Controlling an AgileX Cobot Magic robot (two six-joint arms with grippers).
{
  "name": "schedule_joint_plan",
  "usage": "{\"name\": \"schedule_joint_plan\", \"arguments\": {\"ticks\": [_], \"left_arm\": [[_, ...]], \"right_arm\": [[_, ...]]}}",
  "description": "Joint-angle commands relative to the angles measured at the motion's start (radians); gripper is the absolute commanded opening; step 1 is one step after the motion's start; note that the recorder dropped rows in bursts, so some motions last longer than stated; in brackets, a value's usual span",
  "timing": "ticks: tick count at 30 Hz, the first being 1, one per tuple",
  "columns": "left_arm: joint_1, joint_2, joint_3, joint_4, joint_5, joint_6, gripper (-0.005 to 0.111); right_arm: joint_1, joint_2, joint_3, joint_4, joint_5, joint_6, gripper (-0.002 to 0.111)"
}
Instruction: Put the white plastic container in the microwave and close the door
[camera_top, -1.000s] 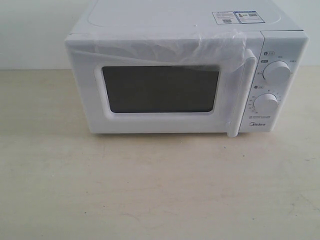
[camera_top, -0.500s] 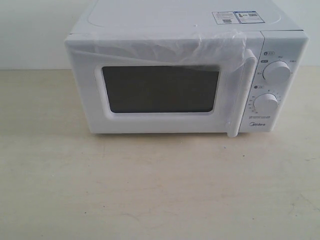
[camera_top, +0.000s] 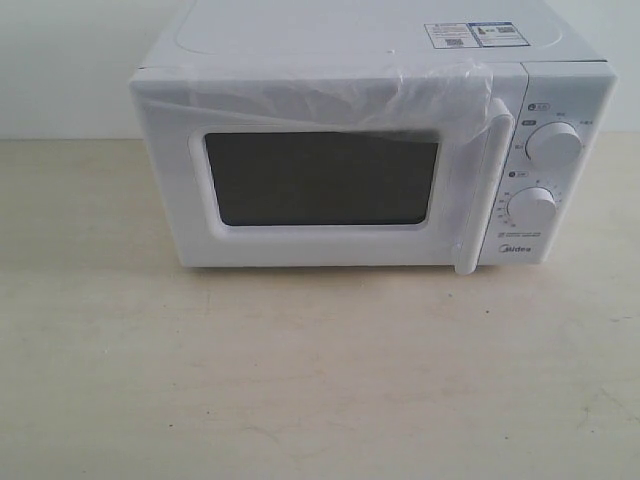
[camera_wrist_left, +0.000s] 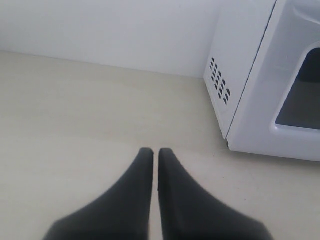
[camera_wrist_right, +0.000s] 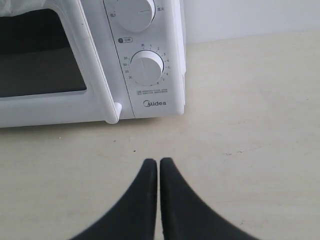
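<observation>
white microwave (camera_top: 372, 95), door (camera_top: 320, 180) shut, stands apart ahead of both closed, empty jaws.

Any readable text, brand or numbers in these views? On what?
"Midea": brand on the microwave front panel, under the lower knob.
Numerals ringing the lower knob: too small to read reliably.
Chinese labels beside the upper knob: blurred, unreadable.
Print on two stickers atop the microwave: too small to read.

left hand (camera_wrist_left: 155, 152) fingers pressed together, empty; right hand (camera_wrist_right: 158, 162) likewise
</observation>
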Motion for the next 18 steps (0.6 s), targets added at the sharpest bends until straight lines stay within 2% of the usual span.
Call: {"name": "schedule_joint_plan", "arguments": {"ticks": [1,18], "left_arm": [[0.004,-0.003,0.004,-0.004,-0.008,-0.008,0.004],[0.004,-0.003,0.004,-0.004,-0.008,-0.008,0.004]], "right_arm": [[-0.001,-0.005,0.0,-0.005,-0.009,-0.003,0.0],[-0.001,-0.005,0.0,-0.005,-0.011,-0.003,0.0]]}}
